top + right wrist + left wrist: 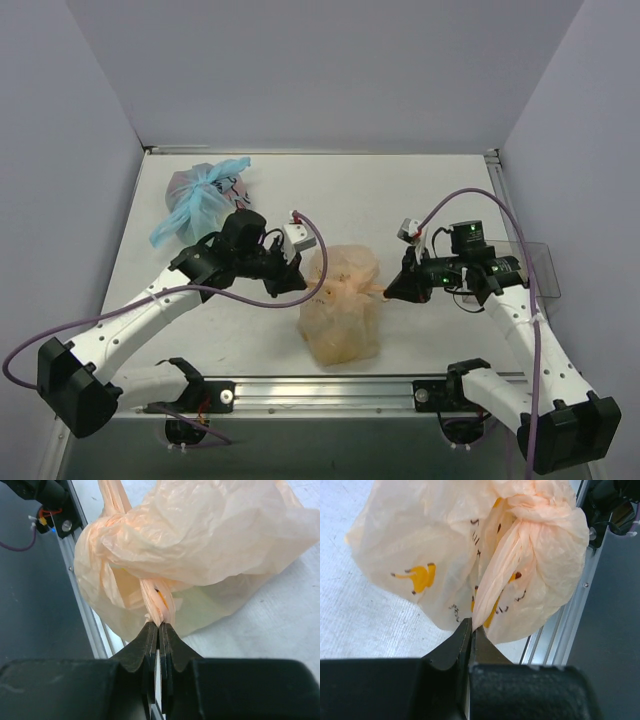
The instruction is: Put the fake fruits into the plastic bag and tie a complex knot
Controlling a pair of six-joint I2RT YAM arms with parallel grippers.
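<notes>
Peach-orange film bag (pixel 342 310) is sitting on the counter (pixel 420 200) near the front rail, between the two arms. Left claw (pixel 296 277) is pinching shut on the roped left handle (pixel 504 565). Right claw (pixel 159 630) is likewise clamping closed on the right handle (pixel 159 605), jaws meeting with only film between them. Both handles are running taut into a bunched knot (pixel 540 507) at the bag's top. Fruits (pixel 205 605) are showing only as a yellow-green tint through the film. None are lying loose in the overhead view, so loading is judged done and knotting under way. Handling: film is looking thin, crinkly, slippery and tear-prone, and the contents are likely light, so the bag is probably going to slide or lift under any pull. Best hold is on the twisted handle tails close to the knot, not on the body wall, with both sides pulling outward evenly. Blue-handled bag (pixel 200 205) is lying well apart at far left.
</notes>
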